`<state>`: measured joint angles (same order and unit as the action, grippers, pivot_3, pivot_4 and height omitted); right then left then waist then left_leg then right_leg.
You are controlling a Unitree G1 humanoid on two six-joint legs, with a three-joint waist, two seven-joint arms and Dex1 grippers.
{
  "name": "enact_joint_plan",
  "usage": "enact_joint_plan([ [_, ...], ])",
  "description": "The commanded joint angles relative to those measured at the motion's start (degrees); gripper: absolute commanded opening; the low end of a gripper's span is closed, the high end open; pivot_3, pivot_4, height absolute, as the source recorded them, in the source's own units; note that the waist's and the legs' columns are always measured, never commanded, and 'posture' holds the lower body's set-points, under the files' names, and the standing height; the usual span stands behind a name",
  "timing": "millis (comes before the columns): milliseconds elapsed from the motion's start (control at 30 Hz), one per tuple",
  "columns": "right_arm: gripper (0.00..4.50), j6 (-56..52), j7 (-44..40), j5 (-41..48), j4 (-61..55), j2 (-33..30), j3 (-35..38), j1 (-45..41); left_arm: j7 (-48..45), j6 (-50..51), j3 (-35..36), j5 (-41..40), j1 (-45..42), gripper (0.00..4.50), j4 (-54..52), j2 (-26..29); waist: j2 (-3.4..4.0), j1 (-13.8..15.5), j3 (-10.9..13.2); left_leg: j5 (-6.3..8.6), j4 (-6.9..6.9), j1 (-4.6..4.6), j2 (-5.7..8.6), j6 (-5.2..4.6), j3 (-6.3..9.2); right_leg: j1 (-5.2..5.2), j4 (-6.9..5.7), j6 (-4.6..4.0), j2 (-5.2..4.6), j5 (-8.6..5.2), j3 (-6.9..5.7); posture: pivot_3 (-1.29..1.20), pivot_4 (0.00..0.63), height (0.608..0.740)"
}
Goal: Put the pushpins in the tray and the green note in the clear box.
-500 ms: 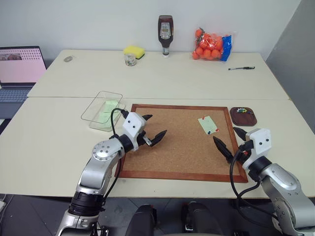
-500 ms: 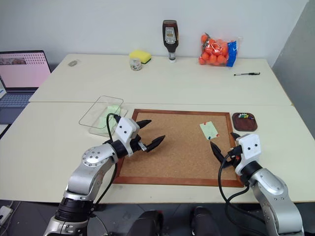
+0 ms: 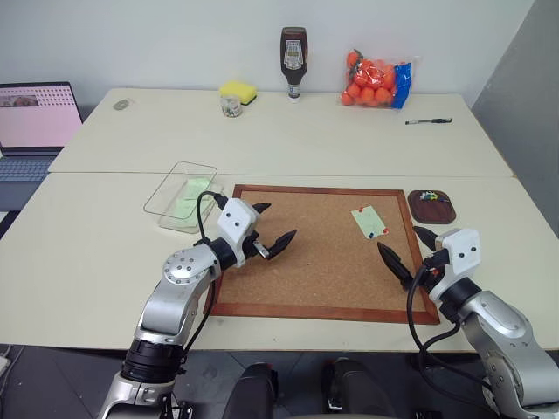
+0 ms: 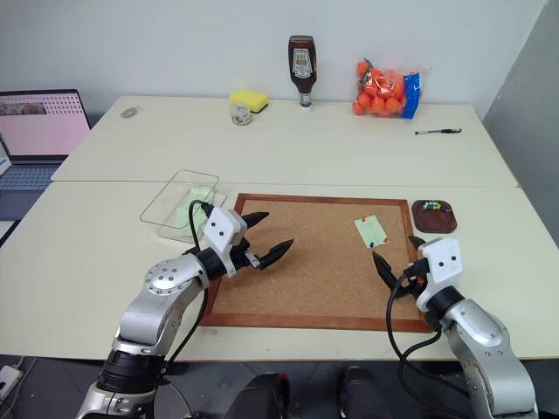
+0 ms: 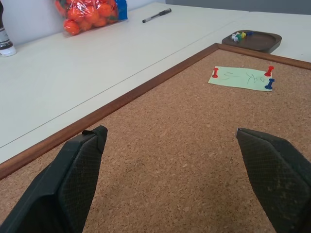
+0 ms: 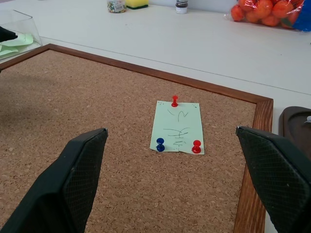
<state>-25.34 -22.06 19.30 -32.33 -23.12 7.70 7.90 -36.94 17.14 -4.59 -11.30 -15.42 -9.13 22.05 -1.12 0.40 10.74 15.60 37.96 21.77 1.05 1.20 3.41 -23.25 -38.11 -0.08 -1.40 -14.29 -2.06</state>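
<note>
Three pushpins (image 6: pixel 175 101) through the green note (image 6: pixel 177 126): one red at its far edge, one blue and one red at the two near corners. Note flat on the corkboard (image 3: pixel 323 253), toward the board's right side, marked with scribbled pen strokes too loose to read as words. More pushpins, several colours, already in the tray (image 3: pixel 432 206), just off the board's far right corner on the pale table (image 3: pixel 288 140). Clear box (image 3: pixel 181 195) just off the board's far left corner, with a pale green slip inside.

Left gripper (image 3: pixel 269 229) above the left part of the board, fingers spread wide, nothing between them. Right gripper (image 3: pixel 407 249) above the board's right edge, near the note, likewise spread wide and empty; seen from the right wrist, the note between its two fingers (image 6: pixel 77 179), well ahead of the tips.

Farther back on the table: small glass jar (image 3: pixel 231 106) touching or just beside a yellow sponge (image 3: pixel 238 90), dark sauce bottle (image 3: pixel 293 52) standing cap-down with a label too small to read, bag of orange fruit (image 3: pixel 376 80) with a blue band, black pen (image 3: pixel 428 121) to the right, small round object (image 3: pixel 120 105) to the far left. Open laptop (image 3: pixel 35 118) at the left edge, pink screen, text not legible.
</note>
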Motion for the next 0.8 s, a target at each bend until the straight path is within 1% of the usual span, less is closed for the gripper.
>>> enact_joint_plan([
  [33, 4.48, 0.97, 0.33, 0.22, -2.64, 0.37, 0.17, 0.12, -0.9, 0.94, -0.08, -1.23, -1.28, 4.5, -2.11, 0.35, 0.0, 0.0, 0.0, 0.0, 0.0, 0.0, 0.0, 0.0, 0.0, 0.0, 0.0, 0.0, 0.0, 0.0, 0.0, 0.0, 0.15, 0.74],
  [133, 4.48, 0.71, 0.43, 0.25, -3.06, 0.41, 0.36, 0.39, -2.76, 2.58, -0.62, -2.15, -1.9, 4.5, -1.92, 0.97, 0.0, -0.01, 0.0, 0.0, 0.0, 0.0, 0.0, 0.0, 0.01, 0.0, 0.0, 0.0, 0.0, 0.0, -0.01, 0.0, 0.15, 0.74],
  [300, 4.48, -1.14, 0.12, 1.46, -5.24, -0.24, 0.94, 1.53, -7.91, 4.44, -0.32, -6.55, -3.11, 4.5, -1.76, 1.72, 0.0, -0.14, 0.0, 0.0, 0.0, 0.0, 0.0, 0.0, -0.01, 0.0, 0.0, 0.0, 0.01, 0.0, 0.0, 0.0, 0.15, 0.74],
  [500, 4.48, -5.34, 0.94, 2.89, -7.83, -0.63, 0.82, 1.28, -9.08, 3.52, -1.88, -4.86, -4.65, 4.5, 0.52, 2.45, 0.0, -0.21, 0.0, 0.0, 0.01, 0.0, 0.0, 0.0, 0.01, 0.0, -0.01, 0.0, 0.01, 0.01, -0.01, 0.0, 0.15, 0.74],
  [700, 4.48, -10.59, 3.2, 2.7, -6.93, -0.91, -0.26, -3.37, -9.69, 1.76, -3.22, -3.19, -6.24, 4.5, 4.53, 2.41, 0.0, -0.33, 0.0, 0.0, 0.01, -0.01, 0.0, -0.01, 0.02, 0.01, -0.01, -0.04, 0.03, 0.04, -0.02, 0.0, 0.15, 0.74],
  [733, 4.5, -11.28, 3.54, 2.58, -6.47, -0.89, -0.34, -4.22, -9.66, 1.75, -3.24, -3.07, -6.43, 4.22, 5.1, 2.4, 0.0, -0.33, 0.0, 0.0, 0.0, -0.01, 0.0, -0.01, 0.02, 0.01, -0.01, -0.04, 0.03, 0.04, -0.02, 0.0, 0.15, 0.74],
  [800, 4.5, -12.58, 4.4, 0.58, -2.88, -1.1, -2.2, -8.31, -10.37, 1.29, -3.68, -2.67, -6.86, 3.95, 6.63, 2.53, 0.0, -0.44, 0.0, 0.0, 0.0, 0.0, -0.01, -0.01, 0.02, 0.0, 0.0, -0.04, 0.04, 0.04, -0.02, 0.0, 0.15, 0.74],
])
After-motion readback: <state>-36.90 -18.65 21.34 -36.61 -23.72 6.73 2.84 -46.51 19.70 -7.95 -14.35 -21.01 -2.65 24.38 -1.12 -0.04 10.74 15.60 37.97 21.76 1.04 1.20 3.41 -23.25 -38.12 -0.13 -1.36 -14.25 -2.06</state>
